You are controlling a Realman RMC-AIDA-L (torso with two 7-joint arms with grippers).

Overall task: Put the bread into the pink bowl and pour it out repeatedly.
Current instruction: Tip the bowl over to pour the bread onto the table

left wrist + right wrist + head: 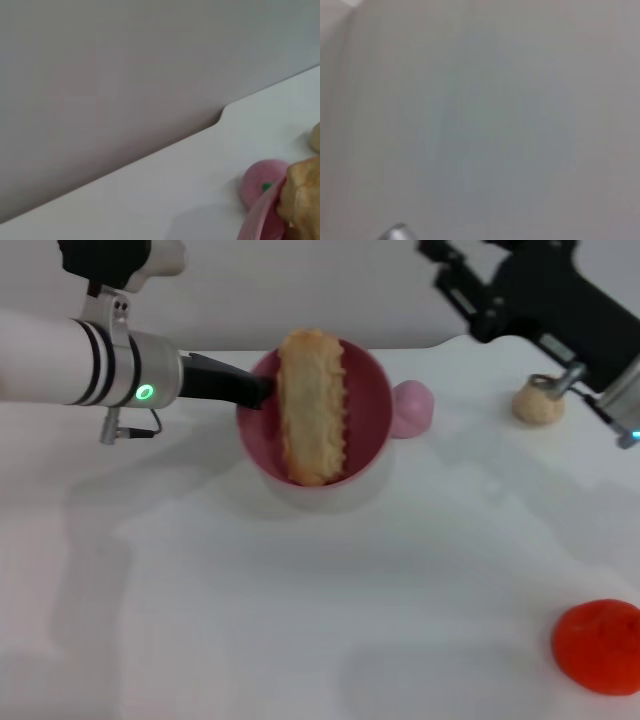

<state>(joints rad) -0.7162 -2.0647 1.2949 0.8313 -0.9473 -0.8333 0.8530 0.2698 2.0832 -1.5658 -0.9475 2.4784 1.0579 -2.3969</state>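
A lab-style test bench: bare white table [300, 620], plain grey wall [125, 65], and toy food only.

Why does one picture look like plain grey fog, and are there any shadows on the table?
Right wrist view: a featureless grey blur, nothing sharp. Head view: soft shadows on the white table under the round pink plastic bowl and left arm. Left wrist view: the bowl's rim is blurred.
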